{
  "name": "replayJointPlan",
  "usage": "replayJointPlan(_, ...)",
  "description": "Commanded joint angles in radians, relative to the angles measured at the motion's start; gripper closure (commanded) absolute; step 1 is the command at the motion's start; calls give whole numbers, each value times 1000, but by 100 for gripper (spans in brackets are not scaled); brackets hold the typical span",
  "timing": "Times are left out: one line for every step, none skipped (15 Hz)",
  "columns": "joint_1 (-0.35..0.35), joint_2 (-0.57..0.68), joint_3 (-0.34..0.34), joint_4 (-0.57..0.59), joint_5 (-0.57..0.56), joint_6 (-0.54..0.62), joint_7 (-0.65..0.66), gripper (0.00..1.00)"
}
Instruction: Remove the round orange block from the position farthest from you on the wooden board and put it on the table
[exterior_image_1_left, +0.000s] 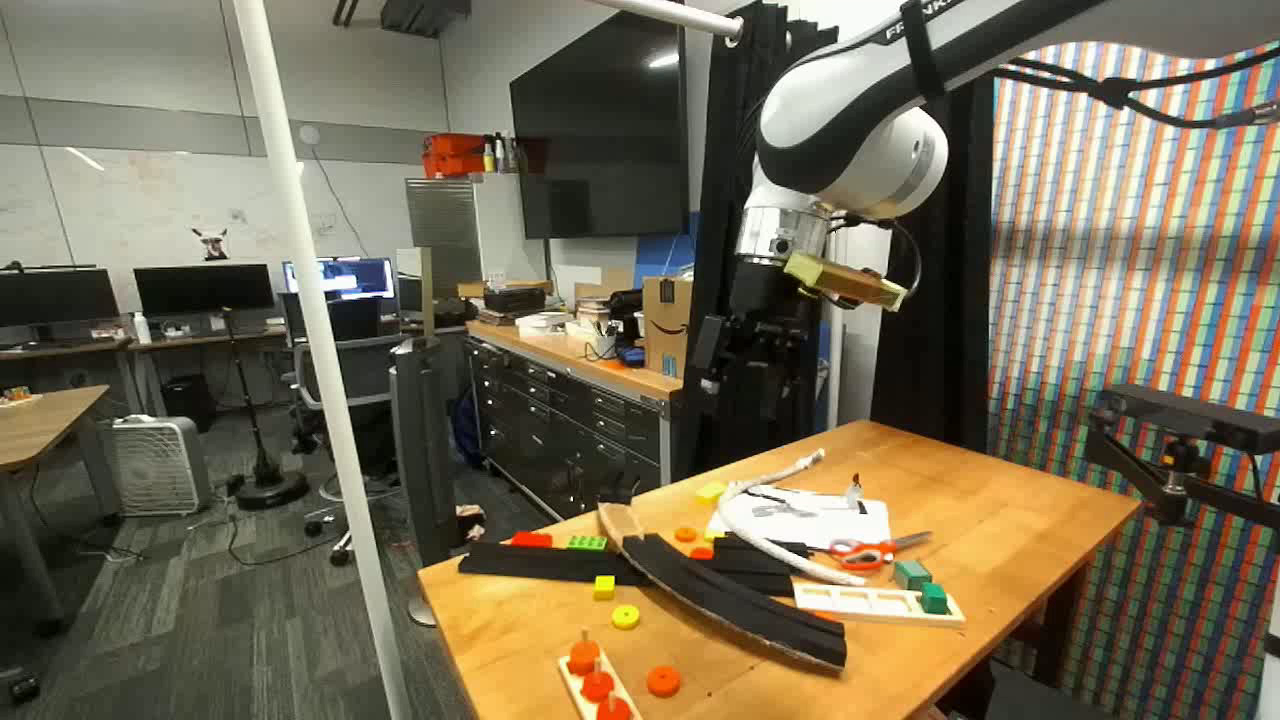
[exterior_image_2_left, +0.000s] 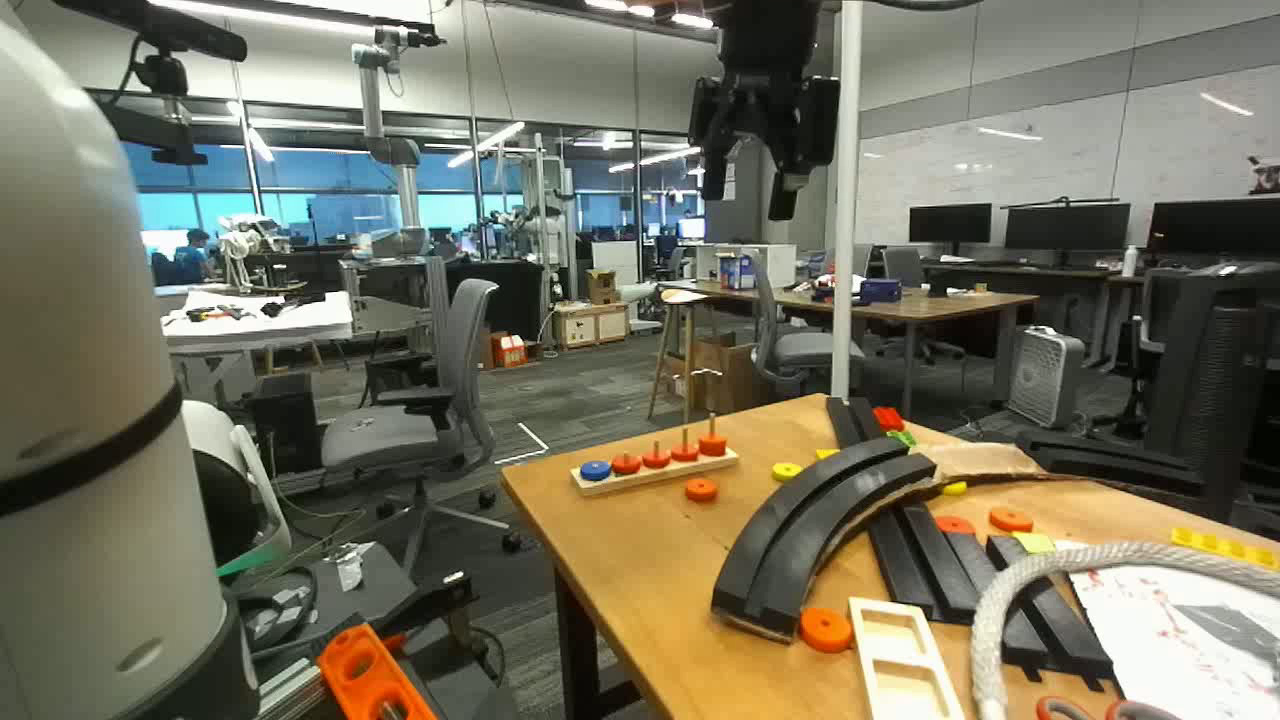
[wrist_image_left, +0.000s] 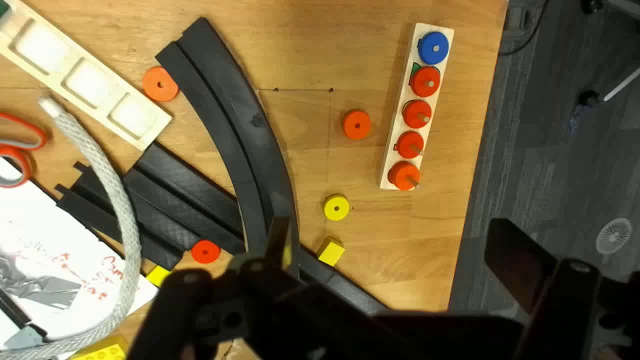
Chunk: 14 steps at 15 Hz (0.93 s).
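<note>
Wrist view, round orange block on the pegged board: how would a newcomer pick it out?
On the table, near the edge bordering the dark floor, lies a narrow wooden board carrying a row of round pieces. The round orange block sits at one end, set apart from its neighbours as the one farthest from the blue piece.

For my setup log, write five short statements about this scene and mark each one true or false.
1. The claw is shut. False: it stands open.
2. The blue block sits at one end of the board. True.
3. The board's round orange block sits next to the blue one. False: it is at the opposite end.
4. The round yellow block is on the board. False: it lies on the table.
5. In the wrist view, the rope passes over a black track piece. True.
</note>
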Motion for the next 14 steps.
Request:
replayJointPlan(-20,1,18,8,8,-4,-6,0)
replayJointPlan(-20,0,18,12,8,-4,-6,0)
replayJointPlan(-20,0,18,16,8,-4,-6,0)
replayJointPlan(-20,0,17,18,8,-4,-6,0)
replayJointPlan(-20,0,17,18,8,-4,-6,0)
replayJointPlan(-20,0,17,18,8,-4,-6,0)
replayJointPlan(-19,10,23,14,9,10,1,0)
replayJointPlan(-18,25,35,9,4,34,22,0)
replayJointPlan(-13,45,47,5,1,52,29,0)
replayJointPlan(-9,70,65,3,-6,74,49,0)
replayJointPlan(-2,105,83,3,-8,99,62,0)
replayJointPlan(3,137,98,2,-8,123,74,0)
replayJointPlan(6,175,116,3,-10,155,95,0)
replayJointPlan(11,214,132,4,-8,192,108,0)
